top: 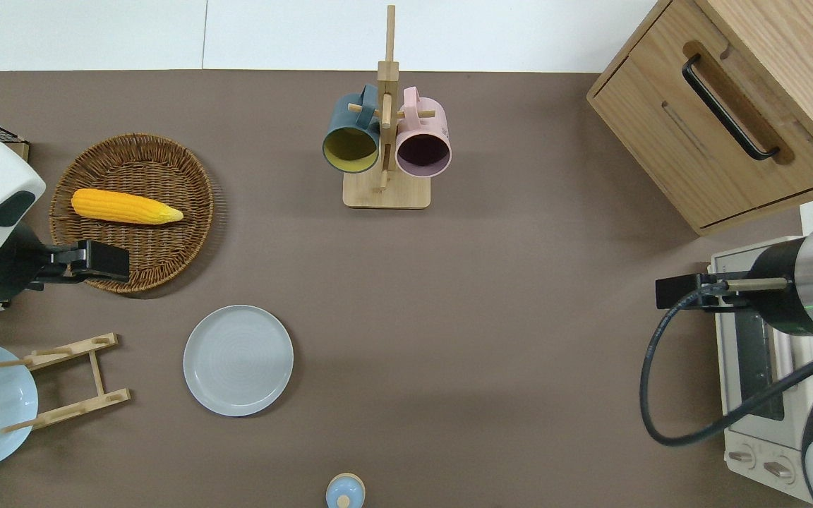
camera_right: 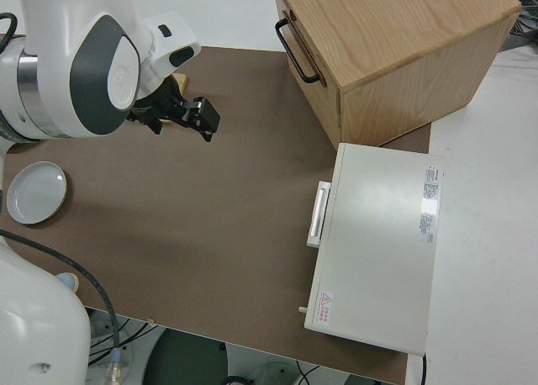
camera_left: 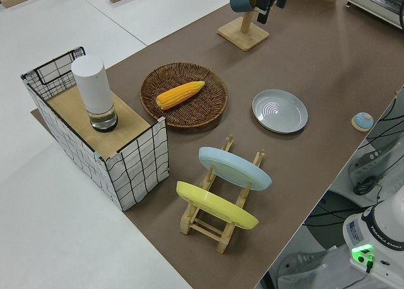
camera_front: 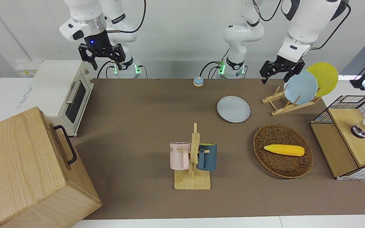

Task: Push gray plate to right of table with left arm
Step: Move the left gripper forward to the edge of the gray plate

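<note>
The gray plate (camera_front: 233,109) (top: 238,360) (camera_left: 279,110) lies flat on the brown table (camera_front: 144,110), toward the left arm's end and fairly near the robots. My left gripper (camera_front: 276,79) (top: 113,261) hangs open in the air over the edge of the wicker basket nearest the robots. It is apart from the plate and holds nothing. The right arm is parked, its gripper (camera_front: 106,63) open and empty.
A wicker basket (camera_front: 283,150) holding a corn cob lies farther from the robots than the plate. A wooden rack (camera_front: 288,106) beside the plate carries a light-blue and a yellow plate. A mug tree (camera_front: 192,158) stands mid-table. A toaster oven (camera_front: 65,91) and a wooden cabinet (camera_front: 27,171) are at the right arm's end.
</note>
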Robot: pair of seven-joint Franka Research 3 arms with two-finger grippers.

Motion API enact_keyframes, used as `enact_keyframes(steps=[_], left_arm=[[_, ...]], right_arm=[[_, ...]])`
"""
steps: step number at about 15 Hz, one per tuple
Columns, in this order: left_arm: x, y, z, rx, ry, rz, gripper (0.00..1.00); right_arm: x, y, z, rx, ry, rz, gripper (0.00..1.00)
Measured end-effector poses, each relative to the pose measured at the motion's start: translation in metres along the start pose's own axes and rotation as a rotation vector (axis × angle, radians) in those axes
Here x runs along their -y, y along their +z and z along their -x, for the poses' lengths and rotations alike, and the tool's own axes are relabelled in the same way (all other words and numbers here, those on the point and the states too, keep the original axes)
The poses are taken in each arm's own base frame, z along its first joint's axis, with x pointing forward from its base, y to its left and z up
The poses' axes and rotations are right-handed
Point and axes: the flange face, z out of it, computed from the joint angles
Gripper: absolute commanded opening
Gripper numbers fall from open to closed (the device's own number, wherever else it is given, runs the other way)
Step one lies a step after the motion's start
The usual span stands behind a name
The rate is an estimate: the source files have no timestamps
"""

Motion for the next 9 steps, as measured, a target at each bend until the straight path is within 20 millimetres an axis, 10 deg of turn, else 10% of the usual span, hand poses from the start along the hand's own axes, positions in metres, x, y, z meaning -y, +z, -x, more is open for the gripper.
enact_keyframes(steps=[9], left_arm=[[0.029, 0.033, -0.004, 0.046, -0.050, -0.009, 1.00]], right_arm=[[0.000, 0.000, 0.000, 0.000, 0.000, 0.000, 0.996]])
